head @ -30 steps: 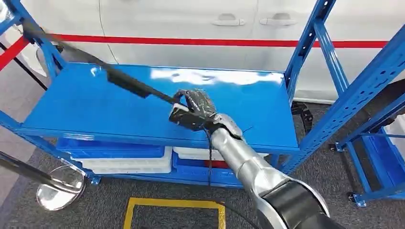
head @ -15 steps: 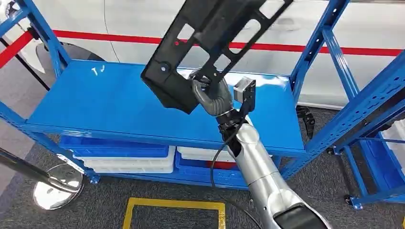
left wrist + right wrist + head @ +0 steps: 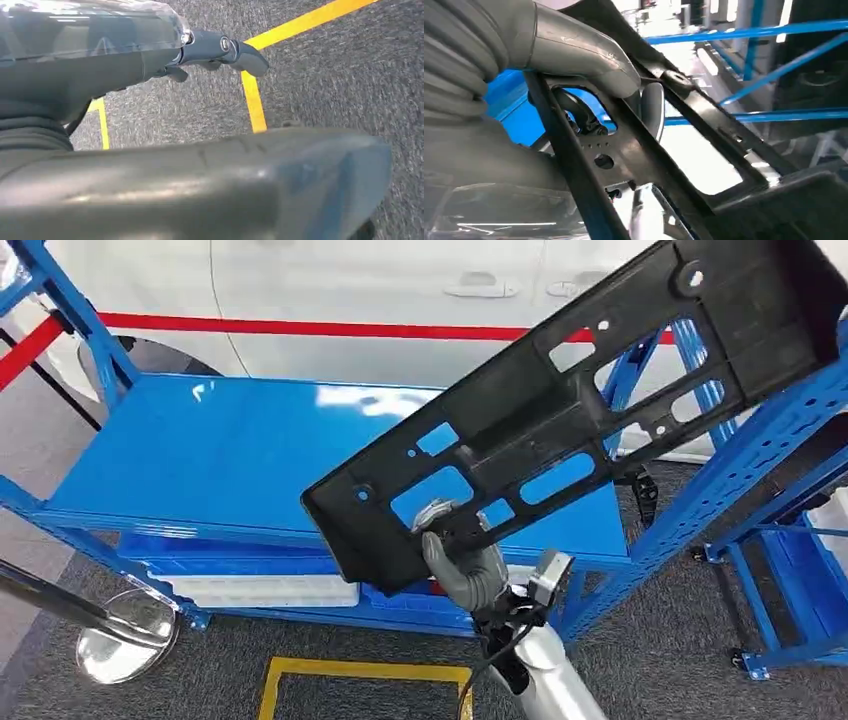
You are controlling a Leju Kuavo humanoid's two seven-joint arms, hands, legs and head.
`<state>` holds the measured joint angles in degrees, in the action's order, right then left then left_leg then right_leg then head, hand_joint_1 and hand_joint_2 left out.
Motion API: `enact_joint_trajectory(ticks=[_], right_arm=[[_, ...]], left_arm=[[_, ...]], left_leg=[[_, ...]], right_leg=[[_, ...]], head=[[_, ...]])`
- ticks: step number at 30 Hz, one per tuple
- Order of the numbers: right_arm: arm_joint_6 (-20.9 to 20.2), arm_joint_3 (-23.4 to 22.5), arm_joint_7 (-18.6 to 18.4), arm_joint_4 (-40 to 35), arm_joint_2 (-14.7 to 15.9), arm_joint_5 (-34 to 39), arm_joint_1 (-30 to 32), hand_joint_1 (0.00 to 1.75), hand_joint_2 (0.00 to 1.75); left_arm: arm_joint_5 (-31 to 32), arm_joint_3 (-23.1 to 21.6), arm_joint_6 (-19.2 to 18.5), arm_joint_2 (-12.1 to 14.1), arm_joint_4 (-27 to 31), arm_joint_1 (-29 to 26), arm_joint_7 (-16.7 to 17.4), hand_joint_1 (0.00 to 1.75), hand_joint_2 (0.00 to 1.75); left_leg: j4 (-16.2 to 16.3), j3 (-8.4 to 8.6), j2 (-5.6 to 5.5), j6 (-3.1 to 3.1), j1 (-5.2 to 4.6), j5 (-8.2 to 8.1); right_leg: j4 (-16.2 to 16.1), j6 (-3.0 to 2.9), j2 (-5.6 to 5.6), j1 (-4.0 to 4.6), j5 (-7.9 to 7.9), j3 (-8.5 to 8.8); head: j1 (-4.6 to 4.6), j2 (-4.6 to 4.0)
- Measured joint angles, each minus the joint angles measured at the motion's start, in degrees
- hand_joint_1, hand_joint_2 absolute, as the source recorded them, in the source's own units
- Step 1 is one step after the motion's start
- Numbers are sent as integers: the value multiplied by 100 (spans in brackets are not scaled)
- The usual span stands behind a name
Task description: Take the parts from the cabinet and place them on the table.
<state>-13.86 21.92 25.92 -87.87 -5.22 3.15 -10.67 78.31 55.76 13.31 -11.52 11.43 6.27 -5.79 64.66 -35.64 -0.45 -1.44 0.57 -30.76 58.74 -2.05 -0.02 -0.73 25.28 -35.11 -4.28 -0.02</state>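
Note:
A long black plastic part (image 3: 600, 410) with several cut-outs hangs tilted in the air in front of the blue cabinet shelf (image 3: 200, 460). Its far end reaches up to the right. My right hand (image 3: 462, 560) grips its lower left end from below, just in front of the shelf's front edge. In the right wrist view the thumb (image 3: 574, 50) presses on the part (image 3: 639, 165) and the fingers curl through an opening. My left hand (image 3: 125, 70) hangs over grey carpet with its fingers (image 3: 225, 47) stretched out and nothing in them.
Blue rack uprights (image 3: 760, 440) stand close on the right. Blue and white bins (image 3: 260, 585) fill the lower shelf. Yellow floor tape (image 3: 365, 670) marks the carpet below, a chrome stand base (image 3: 120, 635) sits at the left, and a white car (image 3: 300, 280) is behind.
The part was already up in the air in my right hand a second ago. Since then the hand has swung its long end up to the right and drawn back toward me.

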Motion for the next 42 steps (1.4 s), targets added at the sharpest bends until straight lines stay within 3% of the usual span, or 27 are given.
enact_joint_trajectory(ticks=[2,3,4,6,7,8,12,13,14,15,17,18,19,20,22,23,24,27,29,30,32,33,34,35,38,39,42], right_arm=[[0,30,0,-89,22,0,87,175,175],[2,46,0,-116,35,0,127,175,175],[7,63,0,-137,48,0,158,175,175],[57,76,0,-238,63,-48,250,175,175],[100,87,15,-318,68,-102,317,175,175],[131,107,37,-398,74,-151,402,175,175],[221,187,109,-812,107,-349,697,175,175],[221,199,105,-908,116,-387,740,175,175],[212,203,103,-979,120,-420,767,175,175],[208,212,103,-1029,122,-433,780,175,175],[197,229,92,-1104,151,-490,829,175,175],[197,232,92,-1114,162,-503,854,175,175],[199,234,92,-1132,175,-522,886,175,175],[201,236,92,-1158,184,-542,903,175,175],[197,238,92,-1235,197,-614,909,175,175],[195,240,92,-1265,201,-645,906,175,175],[192,249,92,-1272,201,-680,910,175,175],[160,251,92,-1307,212,-719,923,175,175],[142,251,90,-1335,212,-721,924,175,175],[142,251,92,-1335,212,-721,923,175,175],[125,253,92,-1346,212,-721,927,175,175],[125,253,98,-1346,214,-717,939,175,175],[125,253,107,-1346,214,-708,955,175,175],[125,253,125,-1346,216,-693,968,175,175],[125,253,188,-1346,225,-612,967,175,175],[125,251,195,-1346,229,-579,966,175,175],[125,251,192,-1346,247,-479,962,175,175]], left_arm=[[0,0,0,0,0,-7,0,0,0],[0,2,0,0,0,-15,0,0,0],[-2,4,0,2,0,-22,0,0,0],[20,4,0,11,0,-20,-18,0,0],[26,4,0,13,0,-15,-33,0,175],[26,4,0,13,0,-10,-48,0,175],[56,7,-17,17,0,7,-63,0,175],[90,7,-26,15,0,22,-61,0,175],[122,4,-28,13,0,41,-59,0,175],[144,2,-24,9,0,60,-55,0,175],[216,-15,28,4,0,83,-22,0,175],[219,-15,44,4,0,81,-15,0,175],[203,-15,55,4,0,77,-17,0,175],[177,-15,52,0,0,77,-37,0,175],[109,-13,15,-13,0,83,-68,0,175],[122,-13,11,-20,0,86,-50,0,175],[147,-13,11,-24,0,96,-20,0,175],[153,-13,52,-26,0,109,79,0,175],[155,-13,61,-28,0,117,114,0,175],[155,-15,63,-31,0,123,118,0,175],[155,-13,83,-35,0,126,157,0,175],[151,-13,103,-35,0,122,168,0,175],[149,-13,112,-35,0,121,188,0,175],[151,-13,133,-35,0,128,221,0,175],[153,-13,131,-35,0,156,260,0,175],[151,-13,107,-35,0,176,264,0,175],[125,-13,55,-35,0,190,264,0,175]], left_leg=[[960,-434,1,-33,8,-406],[1193,-543,2,-38,8,-442],[1128,-514,2,-33,8,-341],[211,-59,3,5,7,165],[-330,223,6,35,7,396],[-653,375,10,71,-4,380],[-684,370,-2,173,-67,415],[-770,413,6,232,4,475],[-795,420,13,267,-9,491],[-795,412,16,294,-10,500],[-791,408,18,300,-22,501],[-785,404,17,300,-24,500],[-780,405,15,299,-25,500],[-767,404,11,295,-25,497],[-730,409,0,267,-20,472],[-705,400,-2,235,-21,450],[-662,372,-4,198,-61,427],[-705,377,-3,100,-39,446],[-565,328,7,39,-25,316],[-292,211,10,22,-23,124],[654,-212,11,-18,-10,-336],[1057,-398,11,-26,-10,-469],[1195,-463,11,-25,-9,-455],[1034,-382,11,-18,-9,-318],[-492,385,11,55,-10,416],[-677,477,5,81,-47,354],[-660,401,-6,153,-71,431]], right_leg=[[2,-14,-16,21,6,0],[2,-14,-18,25,6,1],[3,-14,-15,26,6,5],[4,-9,-8,27,9,30],[4,0,-9,27,15,48],[3,17,-14,30,18,49],[-10,147,-12,33,-18,40],[19,188,-8,46,21,29],[150,202,1,36,133,-14],[466,209,5,35,352,-156],[1453,244,3,27,801,-601],[1717,255,3,22,864,-723],[1751,264,2,9,791,-739],[1536,266,2,-3,632,-628],[477,255,-1,-25,130,-71],[64,239,3,-30,110,123],[44,208,7,12,108,128],[52,115,23,37,101,104],[-17,30,4,-7,64,127],[-18,2,-5,-8,63,122],[-15,-10,-18,9,65,113],[-12,-13,-23,17,66,109],[-11,-12,-23,19,66,111],[-1,-16,-32,19,47,113],[8,-7,-11,19,44,130],[12,28,-8,47,31,111],[4,128,-8,30,-33,69]], head=[[0,0],[0,0],[0,0],[0,0],[0,0],[0,0],[0,0],[0,0],[2,0],[2,0],[2,0],[2,0],[2,0],[2,0],[2,0],[2,0],[0,0],[0,0],[2,0],[0,0],[0,0],[0,0],[0,0],[0,0],[0,0],[0,0],[0,0]])
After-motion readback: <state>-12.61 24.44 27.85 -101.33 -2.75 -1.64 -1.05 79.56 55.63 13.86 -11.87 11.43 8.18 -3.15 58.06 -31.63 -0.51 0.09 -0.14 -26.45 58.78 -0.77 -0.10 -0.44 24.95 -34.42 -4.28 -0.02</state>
